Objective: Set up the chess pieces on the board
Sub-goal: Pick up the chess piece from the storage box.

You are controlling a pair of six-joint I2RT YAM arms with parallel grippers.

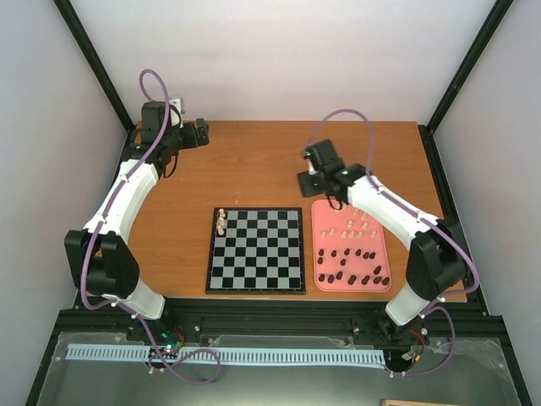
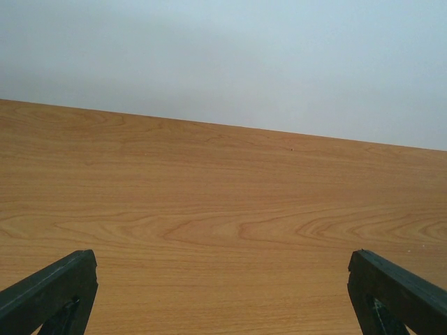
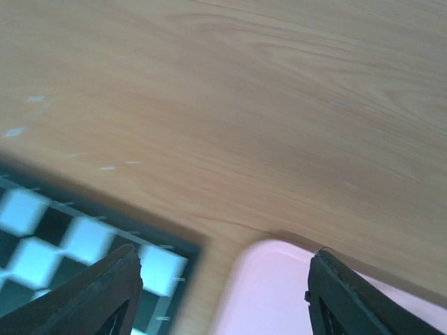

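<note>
top view, board (image 1: 256, 262): lying flat on the table (image 1: 254, 165), square to the arm bases; taking it as reference for everything below
top view, placed cream pieces (image 1: 221, 222): standing in a tight cluster on the board's far-left corner squares; count too small to tell
top view, pink tray (image 1: 318, 222): sitting just right of the board, long axis running near to far
top view, waiting cream pieces (image 1: 359, 224): sitting at the tray's far end, right of the board's far edge
top view, dark pieces (image 1: 351, 262): filling the tray's near half, right of the board's near rows; upright or tipped, cannot tell
top view, right gripper (image 1: 330, 198): hovering just past the board's far-right corner, over the tray's far-left end
top view, left gripper (image 1: 201, 134): hanging well beyond the board's far-left corner, over bare table
left wrist, fingers (image 2: 56, 286): standing wide apart, gripping nothing; board not showing
right wrist, fingers (image 3: 112, 286): standing wide apart, gripping nothing; frame blurring; board corner showing by the left finger, tray corner showing between the two
key relation: waiting pieces are lying right of the board, on the near side of the right gripper, so the right arm is looking far nearer than the left
next move, judging: right gripper needing a short pull toward the near side and a descent onto one tray piece
</note>
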